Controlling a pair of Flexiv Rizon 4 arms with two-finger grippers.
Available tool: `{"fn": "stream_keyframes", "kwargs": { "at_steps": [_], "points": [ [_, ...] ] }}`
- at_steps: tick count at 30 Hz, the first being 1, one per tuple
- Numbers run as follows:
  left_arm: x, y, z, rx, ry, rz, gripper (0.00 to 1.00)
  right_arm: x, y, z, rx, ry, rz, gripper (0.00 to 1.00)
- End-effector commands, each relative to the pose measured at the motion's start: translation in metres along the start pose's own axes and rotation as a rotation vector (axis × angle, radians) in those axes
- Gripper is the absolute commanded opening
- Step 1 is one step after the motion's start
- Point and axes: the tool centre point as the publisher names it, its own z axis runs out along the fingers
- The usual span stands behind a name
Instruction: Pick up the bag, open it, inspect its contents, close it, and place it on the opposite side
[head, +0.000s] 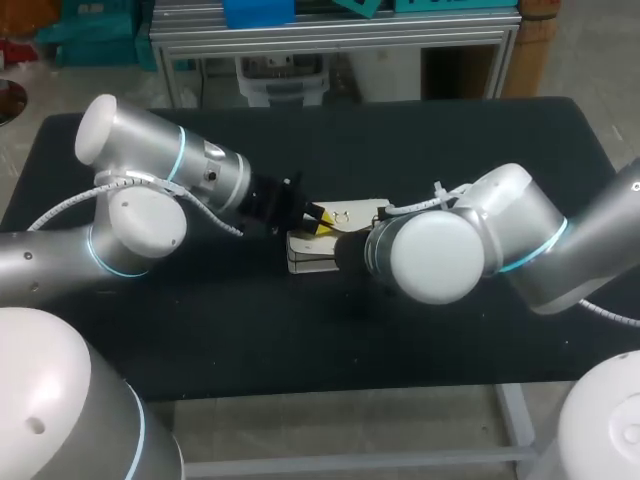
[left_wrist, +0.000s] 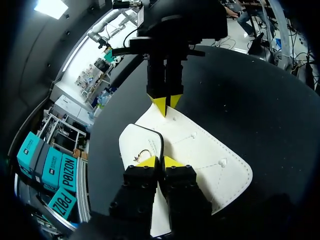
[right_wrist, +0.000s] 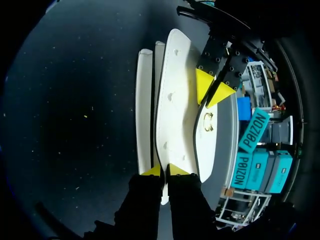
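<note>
A white bag (head: 362, 211) with a small gold clasp (left_wrist: 142, 155) lies in the middle of the black table. My left gripper (left_wrist: 160, 161) comes in from the left and is shut on the flap's edge beside the clasp. My right gripper (right_wrist: 165, 170) pinches the edge of the bag's body, its yellow tips close together. In the right wrist view the flap (right_wrist: 177, 100) stands a little off the bag's body (right_wrist: 145, 115). In the head view the left gripper (head: 318, 214) shows at the bag, while my right arm's wrist (head: 430, 255) hides its own fingers.
The black table (head: 450, 340) stretches out on all sides of the bag, with bare cloth to the left, right and front. Both arms cross over its middle part. Its front edge runs just below the arms.
</note>
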Motion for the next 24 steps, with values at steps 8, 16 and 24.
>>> {"fn": "stream_keyframes", "kwargs": {
  "at_steps": [8,16,24],
  "points": [
    [-0.001,-0.009,-0.011,0.037,-0.175,0.031,0.11,0.005,-0.002,0.005,-0.01,-0.307,0.0,0.0],
    [-0.005,-0.014,-0.012,0.016,-0.25,0.087,0.0,0.005,-0.002,0.005,-0.01,-0.307,0.0,0.0],
    [0.006,-0.02,-0.009,-0.015,-0.277,0.199,0.0,0.005,-0.002,0.005,-0.01,-0.307,0.0,0.0]
  ]
}}
